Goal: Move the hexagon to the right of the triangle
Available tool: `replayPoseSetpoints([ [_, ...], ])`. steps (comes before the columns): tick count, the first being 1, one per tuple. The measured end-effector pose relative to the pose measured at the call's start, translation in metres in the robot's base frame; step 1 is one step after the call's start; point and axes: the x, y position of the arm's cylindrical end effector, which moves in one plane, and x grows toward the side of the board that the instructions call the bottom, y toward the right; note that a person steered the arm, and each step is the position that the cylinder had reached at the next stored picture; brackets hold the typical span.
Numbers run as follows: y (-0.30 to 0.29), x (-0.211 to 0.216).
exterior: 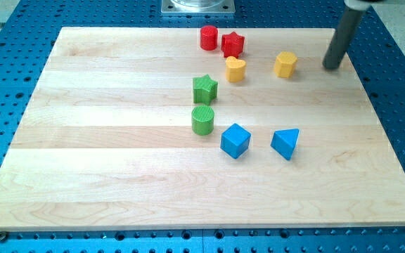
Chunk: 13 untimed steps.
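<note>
The yellow hexagon block [285, 64] sits near the view's top right of the wooden board [104, 169]. The blue triangle block [285, 143] lies lower, almost straight below the hexagon. My tip [331, 67] is on the board just to the right of the yellow hexagon, a small gap apart from it. The dark rod rises from the tip to the view's top edge.
A red cylinder [209, 37] and a red star [233, 44] stand at the top middle. A yellow heart [235, 69] is left of the hexagon. A green star [204, 88], a green cylinder [202, 120] and a blue cube [235, 140] sit at the centre.
</note>
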Motion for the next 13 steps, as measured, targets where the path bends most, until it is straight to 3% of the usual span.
replayPoseSetpoints([
  [1,-0.031,-0.043],
  [3,-0.057,-0.048],
  [6,-0.088,0.041],
  [8,-0.121,0.036],
  [11,-0.11,0.137],
  [13,-0.068,0.093],
])
